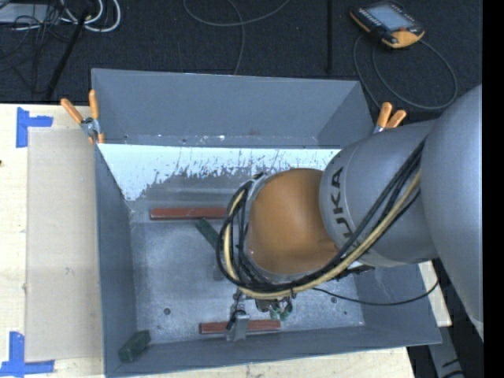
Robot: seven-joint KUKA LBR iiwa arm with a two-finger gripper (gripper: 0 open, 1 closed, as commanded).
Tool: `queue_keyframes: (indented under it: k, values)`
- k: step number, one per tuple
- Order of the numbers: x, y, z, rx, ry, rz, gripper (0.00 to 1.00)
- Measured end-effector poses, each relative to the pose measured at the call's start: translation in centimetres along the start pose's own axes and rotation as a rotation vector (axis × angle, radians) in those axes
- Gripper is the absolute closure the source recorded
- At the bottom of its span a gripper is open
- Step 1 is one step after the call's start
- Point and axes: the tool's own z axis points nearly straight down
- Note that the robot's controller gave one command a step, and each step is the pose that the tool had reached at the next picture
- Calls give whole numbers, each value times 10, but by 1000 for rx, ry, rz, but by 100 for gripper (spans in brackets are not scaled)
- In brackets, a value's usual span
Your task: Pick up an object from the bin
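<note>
Down with the gripper [236, 321] at the middle of a reddish-brown flat stick [213, 328] by the front wall of the bin [110, 274] — apart or clamped, cannot tell. Seemingly not yet raised off the floor. Left to do, probably — secure, lift clear.

Bin floor [157, 282] lies open at left (a dark block [134, 346] fills the near corner).

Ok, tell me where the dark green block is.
In the camera view the block lies in the bin's lower-left corner, apart from the rest, left of the red-brown bar by the gripper.
</note>
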Motion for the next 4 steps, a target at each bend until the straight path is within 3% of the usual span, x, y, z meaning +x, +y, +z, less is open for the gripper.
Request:
queue_keyframes:
  k: [1, 2, 3, 4]
  values:
    - [-32, 11, -5, 2, 5, -94, 0]
    - [-37, 17, -7, -1, -8, -191, 0]
    - [-20, 22, 52, 0, 1, -226, 0]
    - [-18, 30, 64, 0, -8, -408, 100]
